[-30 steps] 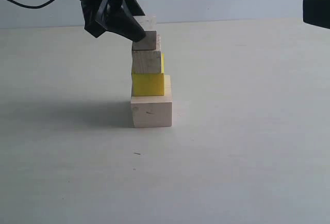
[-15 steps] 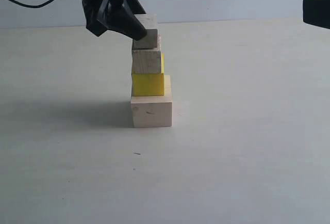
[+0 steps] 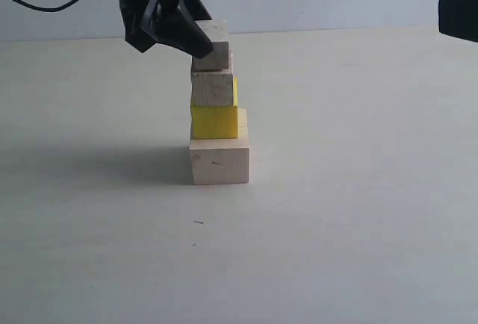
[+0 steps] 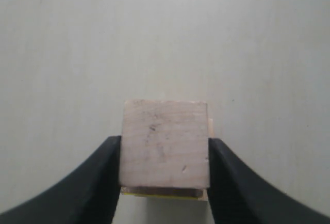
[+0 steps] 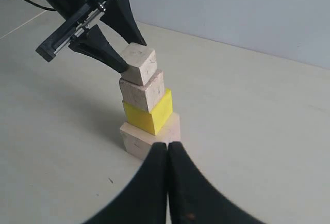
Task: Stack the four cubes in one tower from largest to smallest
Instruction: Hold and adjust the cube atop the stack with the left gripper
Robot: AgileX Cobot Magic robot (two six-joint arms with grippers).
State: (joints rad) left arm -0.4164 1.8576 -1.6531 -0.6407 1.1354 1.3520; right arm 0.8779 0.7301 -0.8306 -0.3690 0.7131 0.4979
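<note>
Last step: left gripper pinched the smallest cube, seated atop the tower mid-desk, right gripper pressed together nearby; next move likely needed a gentle release and straight lift, no nudging.

pale table bears large cube

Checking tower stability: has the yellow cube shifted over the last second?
No. In the exterior view the yellow cube keeps the same spot on the big wooden cube below it.
</note>
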